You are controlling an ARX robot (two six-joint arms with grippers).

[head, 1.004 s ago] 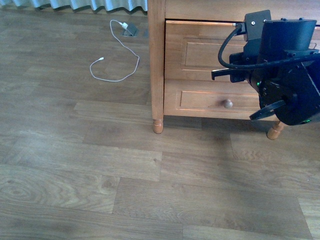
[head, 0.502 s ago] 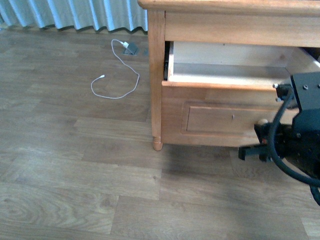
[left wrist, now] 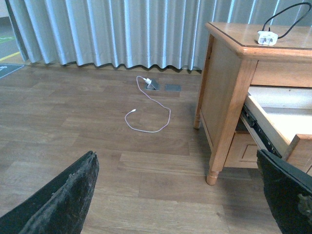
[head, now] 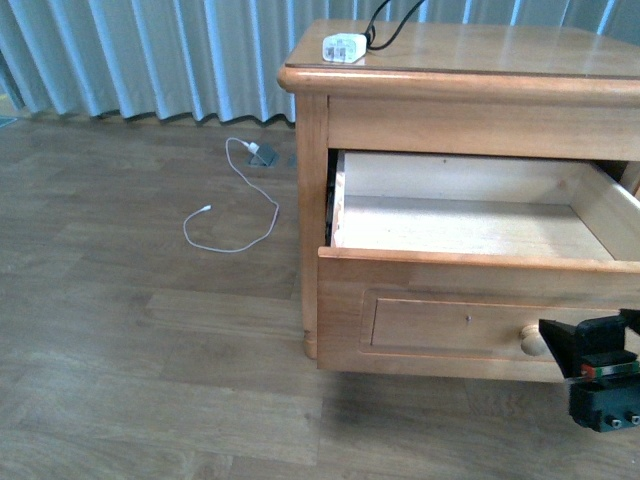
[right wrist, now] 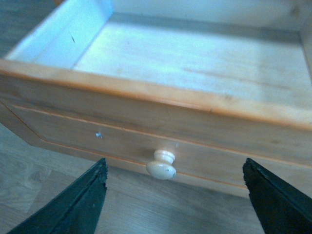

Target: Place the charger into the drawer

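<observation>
Wood-plank flooring fills the foreground; nearest, the right gripper hangs low before the open drawer, jaws spread wide and holding nothing, with the round knob just ahead between them. The left gripper likewise gapes, unloaded, above the floor. Further back the charger lies on the nightstand top, its black cable trailing off, with pleated curtains behind

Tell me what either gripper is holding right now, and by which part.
Nothing is held. The left gripper and right gripper are both open; the right one faces the drawer's knob without touching it. The charger lies on the cabinet top.
</observation>
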